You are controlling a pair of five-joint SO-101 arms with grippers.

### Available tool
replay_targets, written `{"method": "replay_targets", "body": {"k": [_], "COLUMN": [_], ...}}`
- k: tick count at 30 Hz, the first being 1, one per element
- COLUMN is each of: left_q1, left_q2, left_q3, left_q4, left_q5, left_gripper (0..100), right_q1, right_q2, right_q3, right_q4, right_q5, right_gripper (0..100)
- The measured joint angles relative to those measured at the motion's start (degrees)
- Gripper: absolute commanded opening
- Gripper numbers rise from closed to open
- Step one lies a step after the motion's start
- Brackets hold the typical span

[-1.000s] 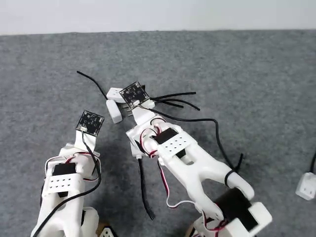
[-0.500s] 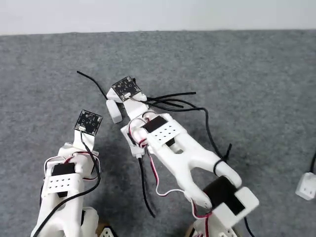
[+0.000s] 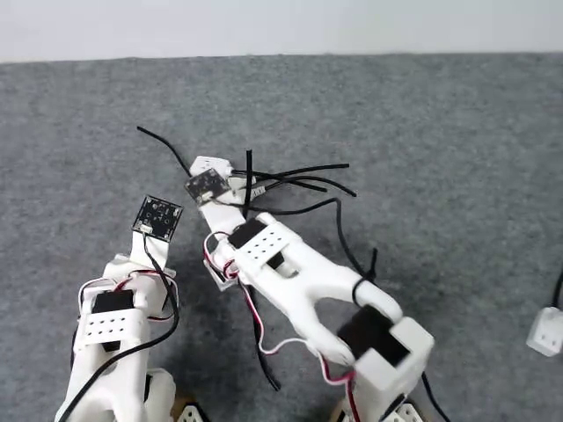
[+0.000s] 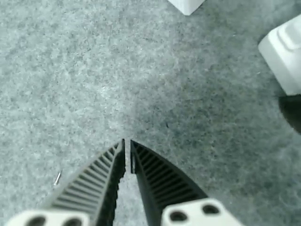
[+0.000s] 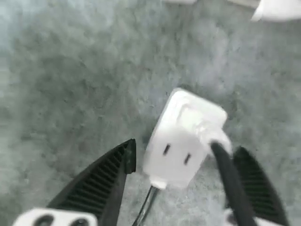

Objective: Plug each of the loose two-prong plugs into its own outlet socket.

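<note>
A white outlet socket block (image 5: 183,139) with two slots lies on the grey carpet between the spread fingers of my right gripper (image 5: 184,150), which is open; a black cable (image 5: 225,174) runs from the block down between the fingers. In the high view the right arm's wrist (image 3: 255,242) hangs over the white plug pieces (image 3: 211,165) left of centre, and several black cords (image 3: 299,178) fan out from there. My left gripper (image 4: 126,146) is shut and holds nothing, with its tips just above bare carpet. White pieces (image 4: 286,56) lie a short way beyond it.
Another white socket block (image 3: 547,331) sits at the table's far right edge with a cord running off. A loose black cord (image 3: 260,343) trails between the two arms. The left arm (image 3: 110,330) stands at the near left. Grey carpet (image 3: 457,158) covers the table.
The right arm has swung to the left and now covers the white piece that lay beside it. Most of the black cords have stayed in place, but one is now sticking up. The left arm has stayed put.
</note>
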Motion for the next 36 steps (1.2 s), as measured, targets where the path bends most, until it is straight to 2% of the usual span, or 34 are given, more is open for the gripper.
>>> {"method": "replay_targets", "body": {"k": [4,11,15,18,22,27,32,36], "left_q1": [0.0,0.0,-1.6,-2.1,-2.5,-2.5,-2.5,-2.5], "left_q2": [0.0,0.0,0.0,0.0,0.0,0.0,0.0,0.0], "left_q3": [0.0,0.0,0.0,0.0,0.0,0.0,0.0,0.0], "left_q4": [0.0,-0.7,-1.8,-1.8,-1.8,-1.8,-1.8,-1.8], "left_q5": [0.0,0.0,0.0,0.0,0.0,0.0,0.0,0.0], "left_gripper": [1,1,1,1,1,1,1,1], "right_q1": [1.8,7.1,10.6,15.8,28.0,47.6,66.7,75.8], "right_q2": [5.2,5.4,-3.1,-12.0,-23.7,-35.3,-35.7,-29.1], "right_q3": [-5.4,-9.4,-9.4,-6.9,0.8,8.0,9.1,9.1], "right_q4": [1.5,8.9,17.0,23.1,26.1,26.7,26.7,22.8], "right_q5": [0.0,-0.2,0.1,2.3,6.8,16.3,27.2,31.7], "right_gripper": [0.9,0.8,0.8,0.8,0.8,0.8,0.8,0.8]}}
